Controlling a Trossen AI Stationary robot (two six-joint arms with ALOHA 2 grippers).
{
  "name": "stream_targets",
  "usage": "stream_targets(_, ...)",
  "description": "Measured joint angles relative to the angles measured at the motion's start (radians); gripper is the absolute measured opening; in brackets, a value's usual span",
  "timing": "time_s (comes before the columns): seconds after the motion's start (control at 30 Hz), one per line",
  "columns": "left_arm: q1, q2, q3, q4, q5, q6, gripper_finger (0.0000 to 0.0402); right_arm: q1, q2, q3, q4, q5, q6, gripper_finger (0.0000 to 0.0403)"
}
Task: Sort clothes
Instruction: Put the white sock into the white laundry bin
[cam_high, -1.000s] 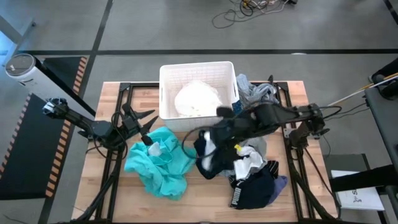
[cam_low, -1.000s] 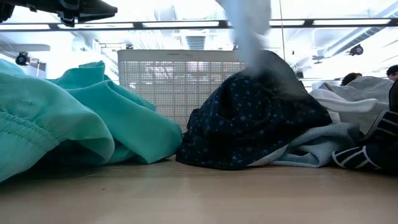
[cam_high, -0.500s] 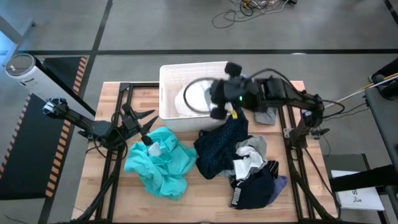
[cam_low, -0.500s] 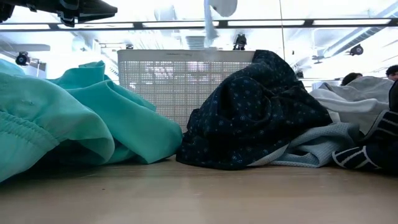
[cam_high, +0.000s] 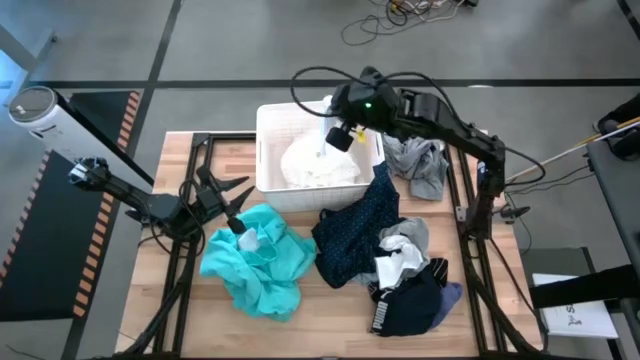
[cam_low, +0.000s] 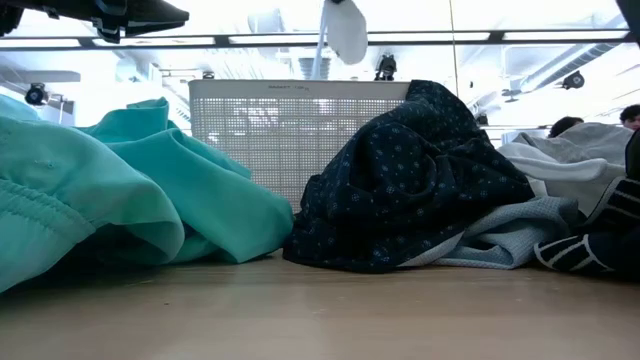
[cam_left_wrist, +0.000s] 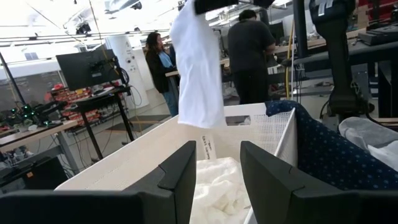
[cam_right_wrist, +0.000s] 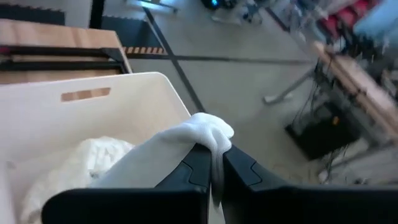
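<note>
My right gripper (cam_high: 338, 133) is over the white bin (cam_high: 268, 150), shut on a small white cloth (cam_left_wrist: 199, 68) that hangs above the bin's far side. Another white garment (cam_high: 315, 165) lies inside the bin. On the table lie a teal garment (cam_high: 255, 262), a navy dotted one (cam_high: 352, 238), a grey one (cam_high: 420, 162), and a heap with a black piece with white lettering (cam_high: 405, 300) and a lavender bit (cam_high: 452, 293). My left gripper (cam_left_wrist: 217, 168) hovers open beside the teal garment, facing the bin. My right gripper pinches a bunched fold at the white cloth's top (cam_right_wrist: 210, 132) between its two fingers (cam_right_wrist: 198, 163). The fingers slant downward from the table's right side. The cloth hangs slack below them (cam_low: 346, 30), clear of the bin and the table.
The bin stands at the table's far middle. Black frame rails (cam_high: 195, 160) run along the table's left and right sides. People stand beyond the table (cam_left_wrist: 252, 50). Bare wood (cam_low: 320, 310) shows at the near edge.
My right gripper, still shut, has swung up from over the navy garment toward the table's far edge and now stands over the bin, turning as it went. The white cloth has come with it, lifted clear of the heap and hanging free.
</note>
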Motion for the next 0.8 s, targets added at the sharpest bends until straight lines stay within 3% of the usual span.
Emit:
stream_targets(0.2,0.0,0.0,0.0,0.0,0.0,0.005,0.0114,-0.02,0.04,-0.001,-0.031,-0.012,0.03,0.0021)
stream_targets(0.6,0.0,0.0,0.0,0.0,0.0,0.008,0.0114,-0.017,0.054,-0.001,-0.054,-0.014,0.091,0.018)
stream_targets(0.8,0.0,0.0,0.0,0.0,0.0,0.008,0.0114,-0.017,0.049,-0.001,-0.077,-0.014,0.095,0.0227)
